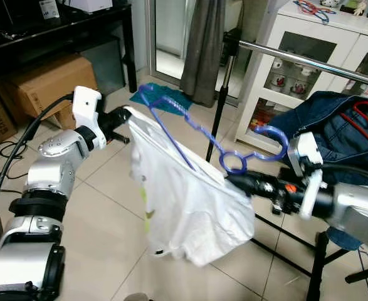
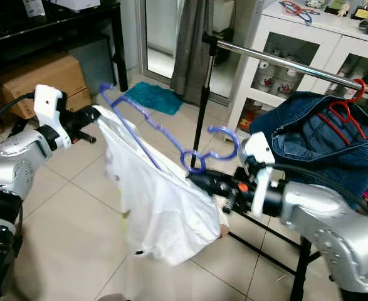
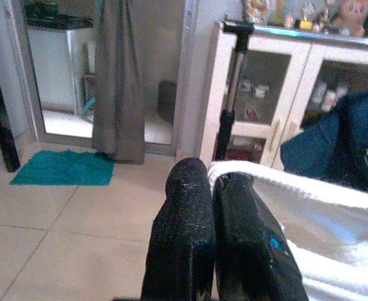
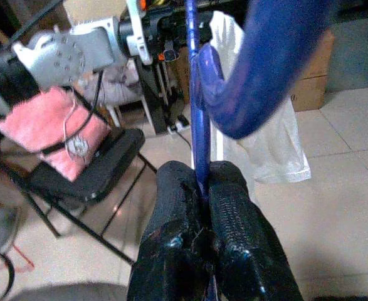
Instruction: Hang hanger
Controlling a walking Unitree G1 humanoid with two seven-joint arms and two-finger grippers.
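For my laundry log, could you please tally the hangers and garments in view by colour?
Blue hangers: 2
Red hangers: 2
White garment: 1
Blue denim jacket: 1
Total: 6

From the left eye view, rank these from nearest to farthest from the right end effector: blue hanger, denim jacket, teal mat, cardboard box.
1. Blue hanger: clamped in the right end effector, just below its hook.
2. Denim jacket: on the rail, up and to the robot's right.
3. Teal mat: on the floor by the curtain, farther back.
4. Cardboard box: far left, beyond the left end effector, which pinches the white shirt.
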